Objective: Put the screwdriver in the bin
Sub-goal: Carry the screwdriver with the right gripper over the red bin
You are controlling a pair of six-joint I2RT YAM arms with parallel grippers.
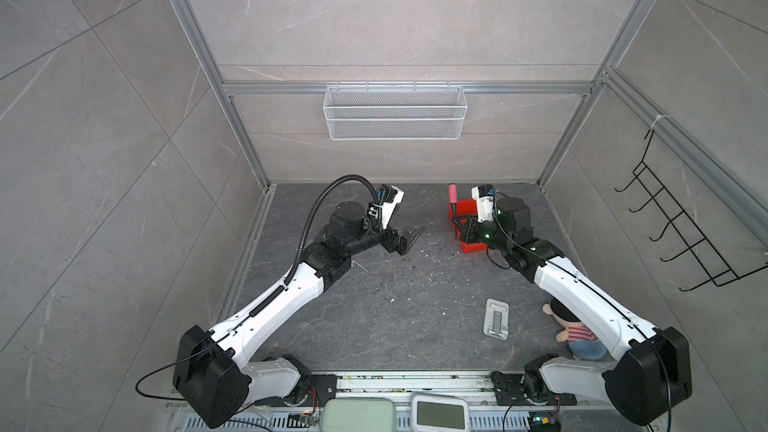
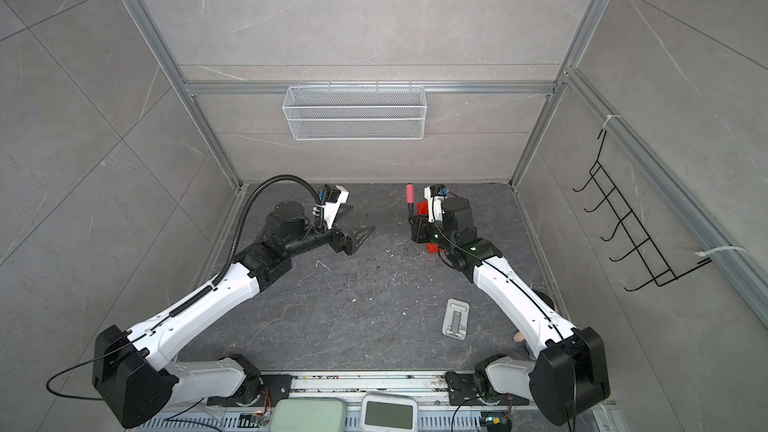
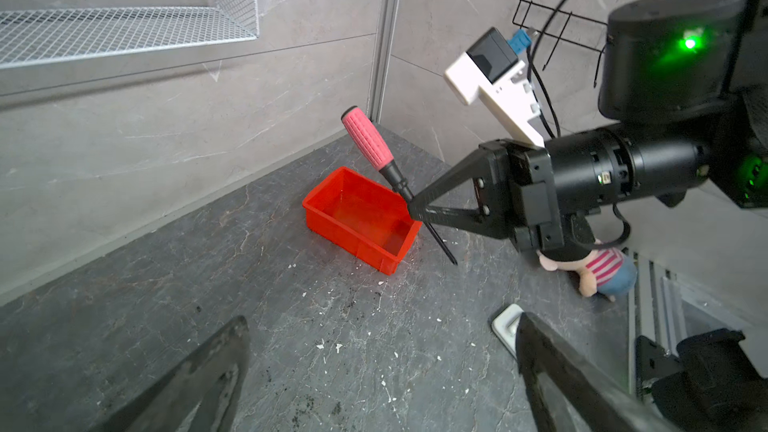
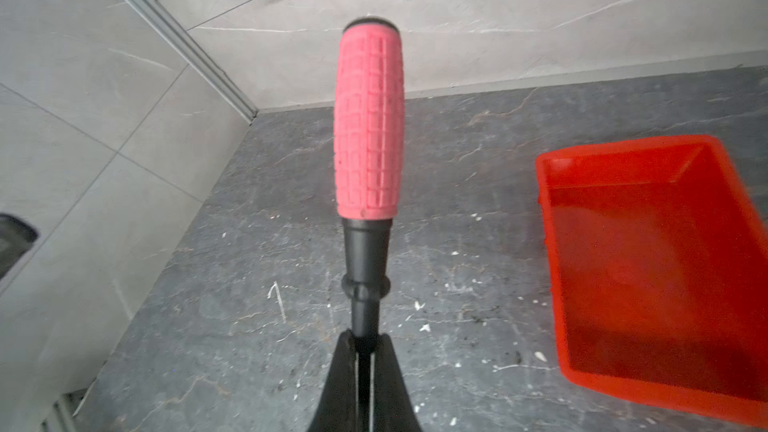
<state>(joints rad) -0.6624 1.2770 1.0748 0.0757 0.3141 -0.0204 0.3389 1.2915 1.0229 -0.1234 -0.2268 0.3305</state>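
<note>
I hold screwdriver (image 3: 368, 141) by thin shaft, right fingers (image 3: 440, 187) clenched; judge it light, stiff, top-heavy, may pivot. Left fingers (image 3: 199, 371) splayed, empty.

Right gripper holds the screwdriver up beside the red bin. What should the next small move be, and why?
Probably shift the right gripper sideways until the screwdriver hangs over the inside of the bin. It is pinched by the shaft, tilted, and the right wrist view shows the empty bin off to one side, so releasing now would likely miss.
</note>
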